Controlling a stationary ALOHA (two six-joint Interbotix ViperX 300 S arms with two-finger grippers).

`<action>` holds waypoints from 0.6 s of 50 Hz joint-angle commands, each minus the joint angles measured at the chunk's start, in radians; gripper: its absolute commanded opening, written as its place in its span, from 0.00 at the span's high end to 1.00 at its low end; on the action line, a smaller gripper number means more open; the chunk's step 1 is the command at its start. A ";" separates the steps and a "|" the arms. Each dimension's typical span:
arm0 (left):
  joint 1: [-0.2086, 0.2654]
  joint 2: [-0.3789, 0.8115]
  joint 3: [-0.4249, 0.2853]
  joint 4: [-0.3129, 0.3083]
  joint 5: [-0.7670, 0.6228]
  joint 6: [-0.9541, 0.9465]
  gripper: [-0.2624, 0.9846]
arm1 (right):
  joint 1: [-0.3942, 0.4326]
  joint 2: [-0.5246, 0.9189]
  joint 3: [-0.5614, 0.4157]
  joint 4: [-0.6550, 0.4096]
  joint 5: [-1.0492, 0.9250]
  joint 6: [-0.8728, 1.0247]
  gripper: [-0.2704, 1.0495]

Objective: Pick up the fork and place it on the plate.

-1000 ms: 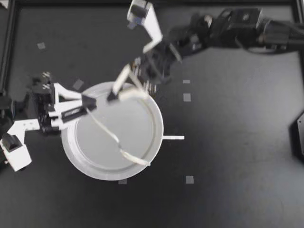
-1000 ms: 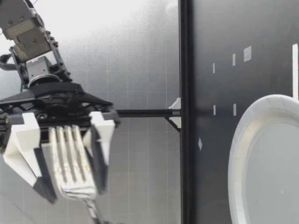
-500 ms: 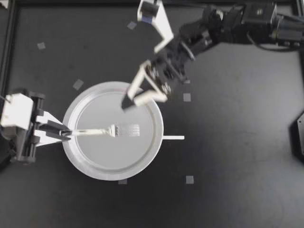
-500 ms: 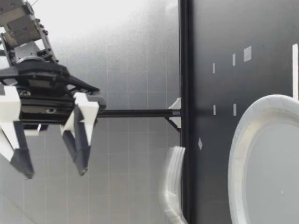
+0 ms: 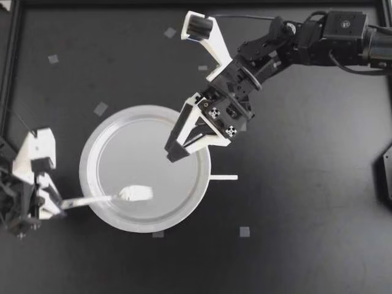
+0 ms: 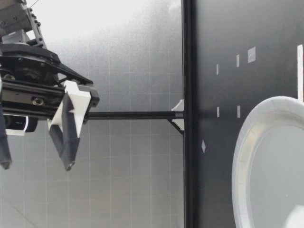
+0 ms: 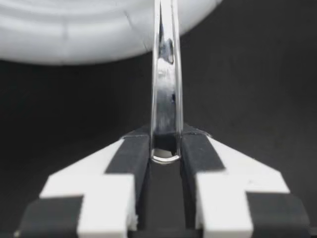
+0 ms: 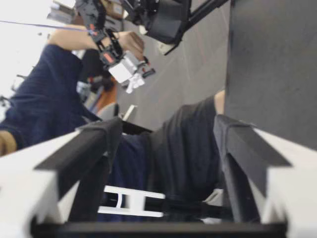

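My left gripper (image 5: 60,205) had pulled back since half a second before: then it sat at the plate's left rim, now it was off the rim, on the side nearer me. It was still clenched on the fork (image 5: 107,198). From the left wrist, both fingers (image 7: 133,153) pinched the very end of the fork (image 7: 166,74) handle, which ran straight ahead over the rim of the plate (image 7: 74,34). From above, the handle crossed the rim of the plate (image 5: 92,147) and the blurred head lay over the plate's lower left part, where earlier it had reached the middle. I could not tell whether the head touched the plate. To the right, my right gripper (image 5: 174,150) hung over the plate's upper right part, a little farther in than before and released. Its wrist camera showed the fingers (image 8: 94,148) wide apart with nothing between them, and a person (image 8: 49,99) in a dark blue sleeve beyond. From table height a gripper (image 6: 35,166) stood spread open well above the table. The pale streak seen earlier at the table's edge was gone, leaving a blur at the near part of the plate (image 6: 242,142).
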 commanded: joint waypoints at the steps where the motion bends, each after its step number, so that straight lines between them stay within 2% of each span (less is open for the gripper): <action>1: -0.064 0.035 -0.011 0.002 -0.040 -0.038 0.82 | -0.002 -0.018 -0.012 0.006 0.006 -0.018 0.23; 13: -0.071 0.138 0.020 -0.002 -0.202 -0.060 0.82 | -0.003 -0.008 0.018 0.012 0.008 -0.035 0.23; 21: -0.072 0.201 0.021 0.000 -0.232 -0.124 0.81 | -0.002 -0.008 0.018 0.025 0.002 -0.035 0.23; 26: -0.072 0.238 0.014 0.002 -0.235 -0.121 0.77 | 0.000 -0.006 0.020 0.026 0.002 -0.035 0.23; 30: -0.071 0.264 0.008 0.003 -0.232 -0.117 0.69 | 0.002 -0.008 0.020 0.026 0.000 -0.035 0.23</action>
